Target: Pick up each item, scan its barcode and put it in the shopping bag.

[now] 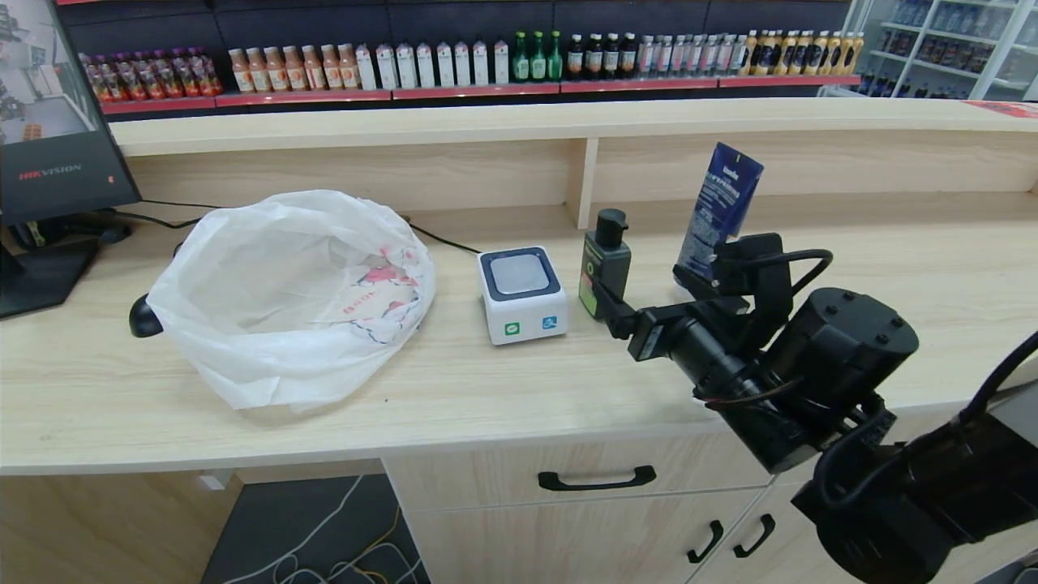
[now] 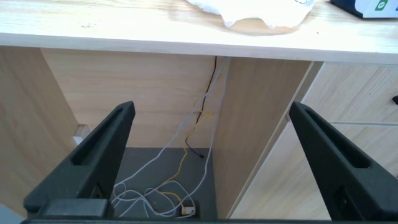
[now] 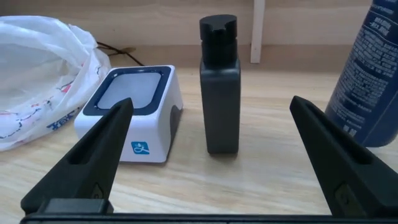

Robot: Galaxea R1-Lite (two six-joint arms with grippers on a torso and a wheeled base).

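A dark pump bottle (image 1: 605,264) (image 3: 219,93) stands upright on the wooden counter (image 1: 503,389), just right of the white cube scanner (image 1: 521,294) (image 3: 134,115). A blue pouch (image 1: 718,211) (image 3: 373,81) stands upright to the bottle's right. The white plastic shopping bag (image 1: 292,292) (image 3: 37,81) lies open-mouthed left of the scanner. My right gripper (image 1: 642,285) (image 3: 211,124) is open just in front of the bottle, its fingers either side of it and short of it. My left gripper (image 2: 214,162) is open and holds nothing, low in front of the counter's edge (image 2: 186,37).
A monitor (image 1: 49,122) and a black mouse (image 1: 144,318) sit at the counter's left end. A raised wooden ledge (image 1: 519,122) runs along the back. Drawers with black handles (image 1: 596,480) are below, beside an open bay with loose cables (image 2: 186,155).
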